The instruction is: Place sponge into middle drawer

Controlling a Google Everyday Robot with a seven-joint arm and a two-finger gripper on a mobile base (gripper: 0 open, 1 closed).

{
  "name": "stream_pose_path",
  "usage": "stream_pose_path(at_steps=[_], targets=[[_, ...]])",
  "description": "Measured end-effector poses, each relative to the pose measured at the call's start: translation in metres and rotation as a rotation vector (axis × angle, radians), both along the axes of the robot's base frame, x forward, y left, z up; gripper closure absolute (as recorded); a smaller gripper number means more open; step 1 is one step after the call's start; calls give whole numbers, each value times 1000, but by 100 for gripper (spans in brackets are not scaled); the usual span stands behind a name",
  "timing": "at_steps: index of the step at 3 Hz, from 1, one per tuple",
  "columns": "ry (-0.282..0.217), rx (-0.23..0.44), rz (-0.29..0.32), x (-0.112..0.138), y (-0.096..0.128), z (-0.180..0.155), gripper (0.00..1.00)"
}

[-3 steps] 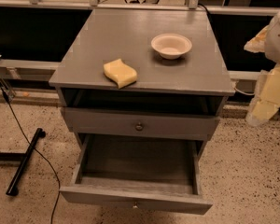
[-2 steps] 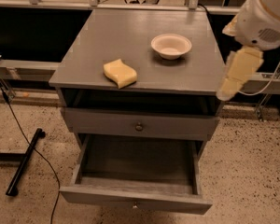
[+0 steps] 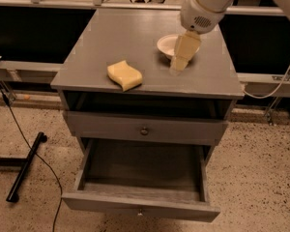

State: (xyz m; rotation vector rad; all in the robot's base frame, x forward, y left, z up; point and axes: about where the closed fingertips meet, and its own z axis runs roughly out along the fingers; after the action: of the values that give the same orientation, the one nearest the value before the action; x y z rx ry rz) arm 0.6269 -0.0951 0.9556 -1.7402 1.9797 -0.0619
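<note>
- Camera view: the gripper (image 3: 178,66) hangs tip-down over the right half of the table (image 3: 121,30), just in front of the white bowl (image 3: 166,45) and covering part of it.
- Whether the gripper is open or closed I cannot tell; nothing shows in its grasp.
- The sponge (image 3: 124,75) lies flat on the tabletop near the front edge, left of centre, well apart from the gripper.
- Below the closed upper drawer (image 3: 111,125) with its round knob (image 3: 144,130), the middle drawer (image 3: 135,206) stands pulled out, its dark floor bare.
</note>
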Motion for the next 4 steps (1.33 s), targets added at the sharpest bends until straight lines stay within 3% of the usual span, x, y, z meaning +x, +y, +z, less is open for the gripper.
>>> stream_pose_path(at_steps=[1, 3, 4], targets=[[33, 2, 53, 40, 44, -23, 0], [81, 11, 130, 43, 67, -42, 0], [111, -3, 215, 32, 87, -64, 0]])
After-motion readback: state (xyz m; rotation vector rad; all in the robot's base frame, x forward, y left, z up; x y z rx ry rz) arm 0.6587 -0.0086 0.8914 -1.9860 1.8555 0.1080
